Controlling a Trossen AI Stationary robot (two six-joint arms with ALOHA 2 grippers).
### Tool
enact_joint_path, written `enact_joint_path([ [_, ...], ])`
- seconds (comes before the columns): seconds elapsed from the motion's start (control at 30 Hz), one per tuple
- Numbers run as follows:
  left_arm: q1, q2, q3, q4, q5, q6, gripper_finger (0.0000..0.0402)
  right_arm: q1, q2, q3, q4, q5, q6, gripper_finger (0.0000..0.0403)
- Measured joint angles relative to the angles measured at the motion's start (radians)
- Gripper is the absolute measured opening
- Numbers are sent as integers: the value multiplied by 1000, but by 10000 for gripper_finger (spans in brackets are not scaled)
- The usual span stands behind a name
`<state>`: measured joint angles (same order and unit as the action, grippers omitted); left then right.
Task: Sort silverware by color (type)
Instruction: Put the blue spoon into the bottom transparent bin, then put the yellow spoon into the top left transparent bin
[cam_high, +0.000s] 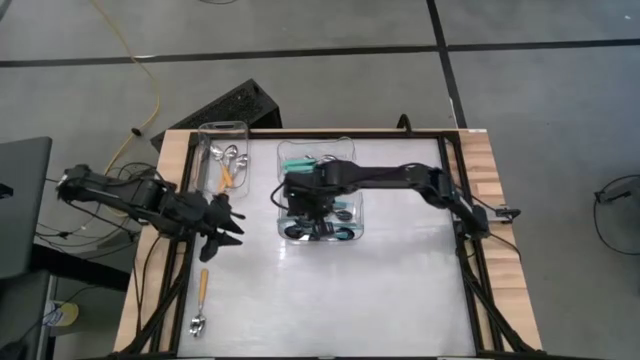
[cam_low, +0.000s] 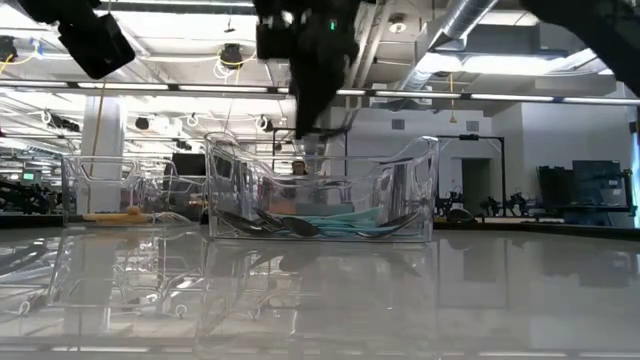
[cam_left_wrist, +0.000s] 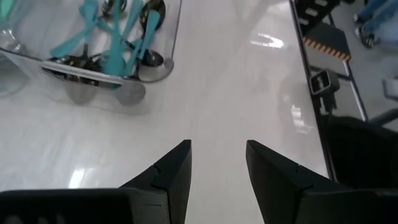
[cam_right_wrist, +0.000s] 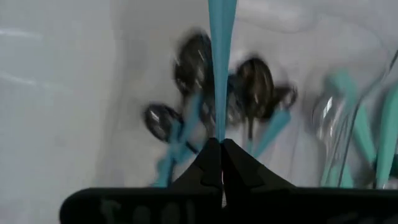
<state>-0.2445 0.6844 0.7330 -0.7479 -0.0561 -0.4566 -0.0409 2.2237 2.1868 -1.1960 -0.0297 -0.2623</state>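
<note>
A clear tub (cam_high: 358, 215) at the table's middle holds several teal-handled spoons (cam_left_wrist: 115, 43). My right gripper (cam_right_wrist: 221, 146) hangs over this tub (cam_low: 320, 190), pointing steeply down, shut on one teal-handled spoon (cam_right_wrist: 221, 62). A second clear tub (cam_high: 222, 155) at the far left holds orange-handled spoons. One orange-handled spoon (cam_high: 202, 300) lies flat on the table near the left front. My left gripper (cam_left_wrist: 217, 162) hovers open over bare table, left of the middle tub, with nothing between its fingers. My right gripper pinches the spoon's teal handle (cam_right_wrist: 219, 124) between its two fingertips, coming from above. The handle runs on past the fingers and out of the right wrist view, so its bowl does not show. The spoon is lifted above the spoons lying in the tub.
Bare grey table (cam_high: 400, 290) spreads to the right and front of the middle tub. A wooden border (cam_high: 175, 160) frames the table. A black ridged block (cam_high: 235, 105) sits just beyond the far edge.
</note>
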Motion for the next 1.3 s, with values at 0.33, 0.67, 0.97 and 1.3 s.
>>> enact_joint_path([
  [0.33,-57,50,0,4,-28,12,137,-24,89,0,-64,39,49,23],
  [0.67,-57,51,0,5,-43,24,137,-31,80,1,-159,-3,82,80],
  [0.97,-57,51,0,5,-42,17,137,-34,76,2,-175,-9,82,101],
  [1.3,-59,69,0,-3,-1,-98,137,20,-93,6,-156,2,78,102],
])
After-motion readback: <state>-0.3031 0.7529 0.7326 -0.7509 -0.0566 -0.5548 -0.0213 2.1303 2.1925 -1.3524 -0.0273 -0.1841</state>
